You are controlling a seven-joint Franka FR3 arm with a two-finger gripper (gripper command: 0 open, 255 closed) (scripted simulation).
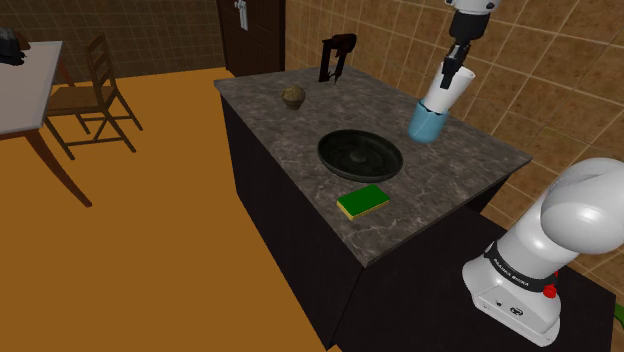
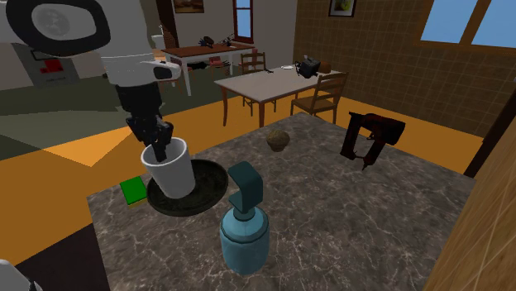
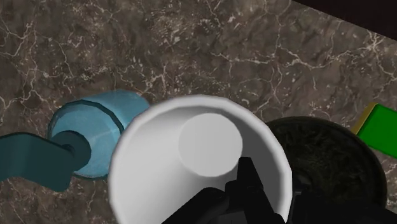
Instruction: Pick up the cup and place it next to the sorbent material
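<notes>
We pinch the cup (image 2: pixel 171 172) by its rim, gripper (image 2: pixel 159 149) closed on the wall, to carry it clear of the table (image 1: pixel 275 115). In the shoulder view it hangs at the bowl's (image 1: pixel 360 155) two o'clock; the sponge (image 1: pixel 362 201) lies at six.

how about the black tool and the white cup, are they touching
Touching. The second exterior view shows the black tool clasping the rim of the white cup, one finger inside and one outside.

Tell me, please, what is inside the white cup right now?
One black finger of the gripper reaches inside the white cup, over its rim. The flat white bottom shows bare. The part of the wall behind that finger is hidden.
</notes>
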